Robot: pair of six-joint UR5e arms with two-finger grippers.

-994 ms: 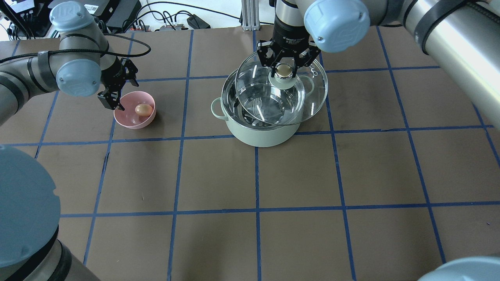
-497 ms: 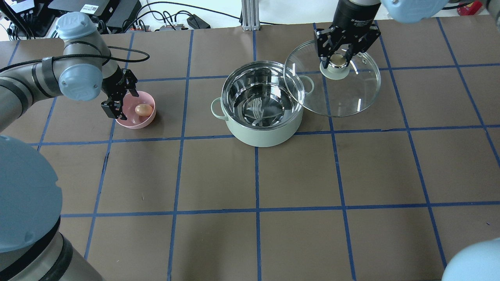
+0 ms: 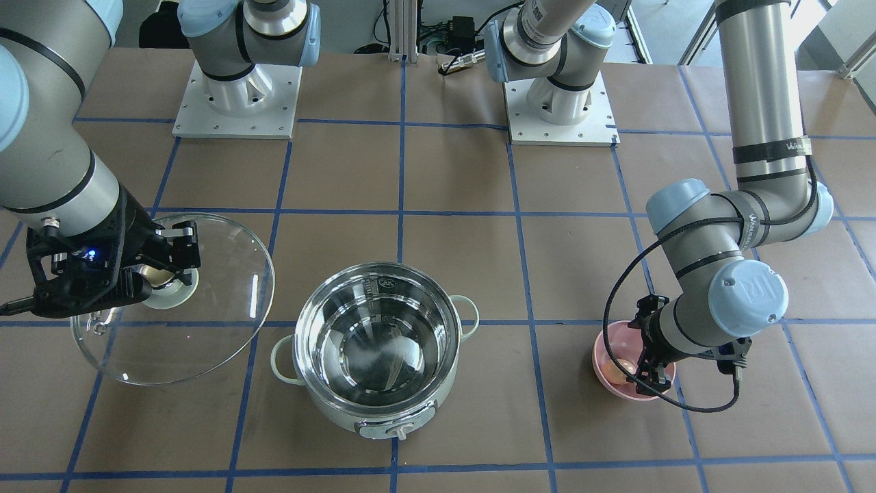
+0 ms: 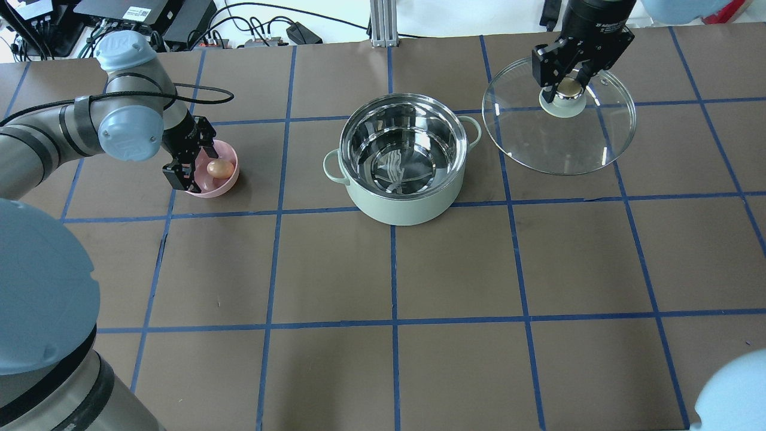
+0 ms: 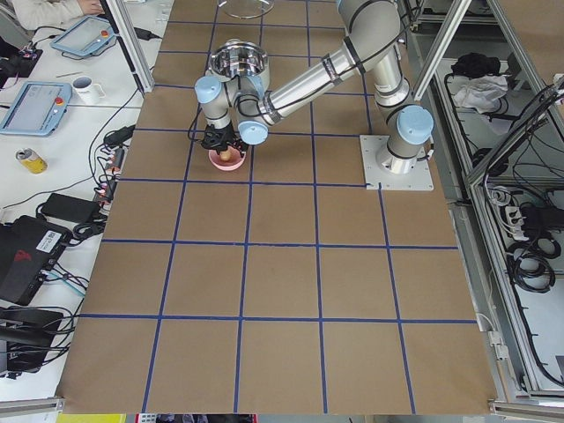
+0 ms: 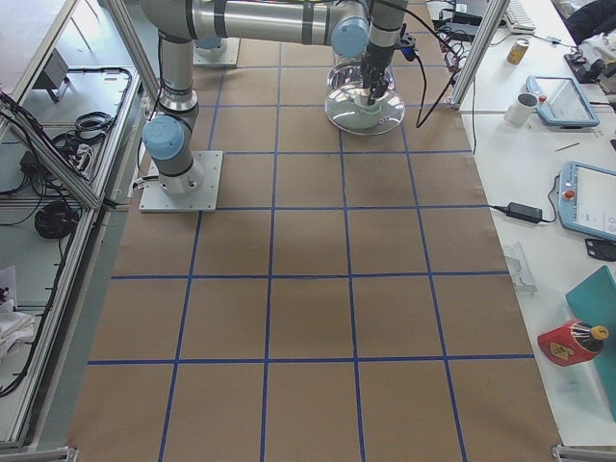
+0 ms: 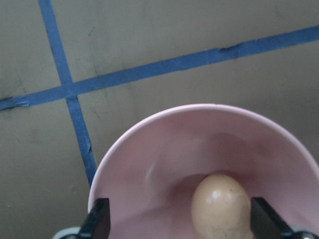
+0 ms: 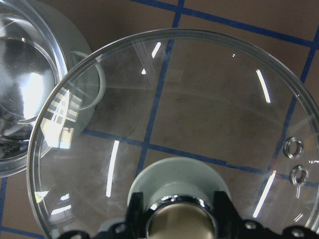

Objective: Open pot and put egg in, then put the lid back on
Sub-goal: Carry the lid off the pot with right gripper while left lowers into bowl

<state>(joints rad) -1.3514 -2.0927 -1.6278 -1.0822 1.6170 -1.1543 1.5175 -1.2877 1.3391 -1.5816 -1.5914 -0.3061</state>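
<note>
The mint-green pot (image 4: pixel 413 209) stands open at mid-table, its steel inside empty; it also shows in the front view (image 3: pixel 328 411). My right gripper (image 4: pixel 565 90) is shut on the knob of the glass lid (image 4: pixel 556 143) and holds it to the right of the pot, clear of the rim. The right wrist view shows the fingers on both sides of the knob (image 8: pixel 178 211). The egg (image 4: pixel 219 168) lies in a pink bowl (image 4: pixel 206 193). My left gripper (image 4: pixel 191 157) is open and reaches into the bowl, its fingers (image 7: pixel 97 221) on either side of the egg (image 7: pixel 221 204).
The pink bowl (image 7: pixel 149 134) sits left of the pot on brown table paper with blue tape lines. The arm bases (image 3: pixel 236 96) stand on the robot's side of the table. Cables and devices (image 4: pixel 179 24) lie past the far edge.
My right gripper has carried the lid from above the pot out to the right. My left gripper has moved from beside the bowl into it, around the egg.
</note>
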